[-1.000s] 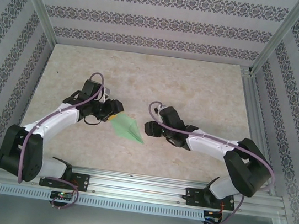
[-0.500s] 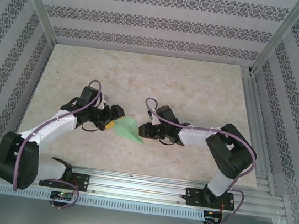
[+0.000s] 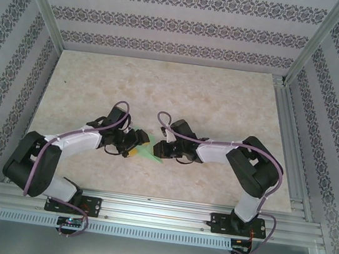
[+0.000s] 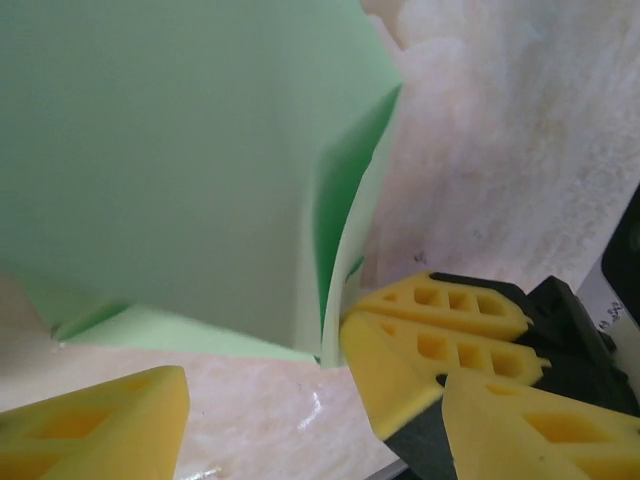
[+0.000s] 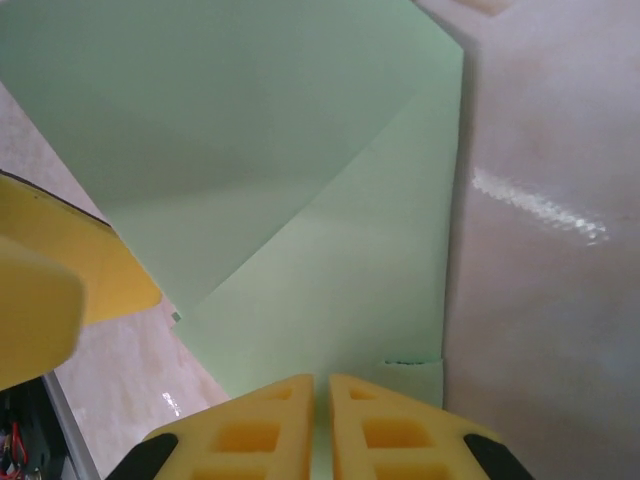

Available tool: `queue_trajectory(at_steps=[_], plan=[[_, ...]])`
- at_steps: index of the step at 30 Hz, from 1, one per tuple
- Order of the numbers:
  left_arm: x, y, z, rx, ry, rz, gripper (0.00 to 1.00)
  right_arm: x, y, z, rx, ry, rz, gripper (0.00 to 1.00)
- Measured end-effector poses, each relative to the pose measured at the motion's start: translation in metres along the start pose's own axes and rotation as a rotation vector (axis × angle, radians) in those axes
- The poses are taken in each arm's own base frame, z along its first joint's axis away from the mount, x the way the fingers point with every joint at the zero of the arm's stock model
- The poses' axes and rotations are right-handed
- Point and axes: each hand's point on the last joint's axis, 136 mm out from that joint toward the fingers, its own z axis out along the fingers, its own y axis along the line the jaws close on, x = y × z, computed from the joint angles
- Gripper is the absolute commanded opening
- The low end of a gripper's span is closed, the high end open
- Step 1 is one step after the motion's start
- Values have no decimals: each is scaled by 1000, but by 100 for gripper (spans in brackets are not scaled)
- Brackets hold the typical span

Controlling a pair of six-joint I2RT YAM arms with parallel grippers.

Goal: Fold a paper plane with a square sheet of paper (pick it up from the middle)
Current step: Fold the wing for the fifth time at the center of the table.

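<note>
The square sheet of paper is folded into a pointed light-green paper plane (image 3: 148, 153) that lies on the table between the two grippers and is mostly covered by them. In the right wrist view the paper plane (image 5: 300, 200) runs down into my right gripper (image 5: 322, 385), whose yellow fingers are shut on its near edge. My left gripper (image 4: 315, 395) stands open just short of the plane's (image 4: 180, 170) raised flap, its fingers far apart. From above, the left gripper (image 3: 137, 142) and the right gripper (image 3: 159, 149) almost meet.
The marbled table (image 3: 224, 97) stretches bare behind the arms. Patterned walls and metal frame posts (image 3: 40, 11) close it in. The right gripper's shut fingers (image 4: 430, 330) sit close to my left gripper's right finger.
Both grippers have closed in on the paper plane from either side. The right gripper has shut on its edge. The left gripper has slid right and opened wider.
</note>
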Motion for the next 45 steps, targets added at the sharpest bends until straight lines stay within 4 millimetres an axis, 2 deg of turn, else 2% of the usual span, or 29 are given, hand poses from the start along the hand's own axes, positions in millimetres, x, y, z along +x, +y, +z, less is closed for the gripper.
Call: queue_trajectory(at_steps=[9, 12, 14, 16, 21, 24, 25, 30, 35, 38, 41, 45], plan=[[-7, 5, 19, -14, 8, -17, 34, 0, 4, 5, -21, -3, 6, 13], [-6, 8, 25, -22, 18, -18, 31, -1, 4, 5, -24, -7, 12, 14], [-6, 7, 25, -18, 18, -13, 27, -2, 4, 5, -24, -8, 14, 14], [-6, 5, 26, -12, 18, -6, 20, -2, 4, 5, -24, -8, 17, 14], [-6, 4, 26, -8, 16, -2, 10, -2, 4, 5, -24, -9, 18, 15], [-6, 4, 27, -10, 17, 9, 5, 0, 3, 3, -21, -10, 21, 17], [-6, 4, 26, -9, 17, 14, 2, 0, 2, 1, -16, -16, 21, 21], [-8, -12, 26, 48, 20, 74, 0, -4, -3, -32, -3, -97, 59, 30], [-7, -51, 35, 172, 64, 177, 0, -24, -27, -78, 13, -236, 140, 36], [-5, -78, 39, 247, 88, 249, 0, -29, -43, -99, 28, -297, 195, 39], [-7, -98, 44, 317, 97, 306, 0, -29, -51, -111, 31, -326, 225, 41], [-10, -96, 61, 351, 115, 326, 0, -30, -52, -114, 20, -328, 230, 40]])
